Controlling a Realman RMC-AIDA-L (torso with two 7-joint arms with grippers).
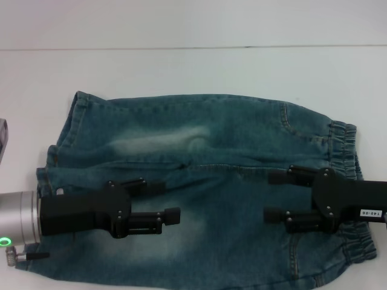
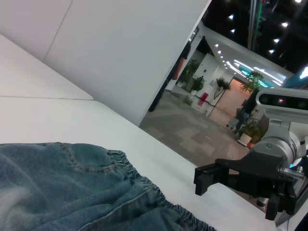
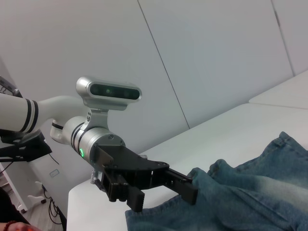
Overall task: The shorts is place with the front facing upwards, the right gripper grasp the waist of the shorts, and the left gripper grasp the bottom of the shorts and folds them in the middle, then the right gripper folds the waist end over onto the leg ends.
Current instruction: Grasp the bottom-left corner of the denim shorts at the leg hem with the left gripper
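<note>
1. I see the white table (image 1: 193, 66) filling the head view; it carries the whole garment, and its bare surface runs along the far side.
2. The denim shorts (image 1: 199, 151) lie spread flat on the table, front up as far as I can judge. The elastic waist (image 1: 344, 145) sits toward my right arm's side, and the leg ends (image 1: 63, 145) toward my left arm's side. A faded patch marks the middle of the fabric.
3. The left gripper (image 1: 163, 199) is over the leg half of the shorts, pointing toward the waist. Its fingers stand apart with nothing between them. It does not touch the denim.
4. The right gripper (image 1: 273, 196) is over the waist half, pointing toward the legs and facing the left one. Its fingers likewise stand apart and hold nothing.
5. A small dark object (image 1: 3, 139) shows at the table's left edge; I cannot identify it.
</note>
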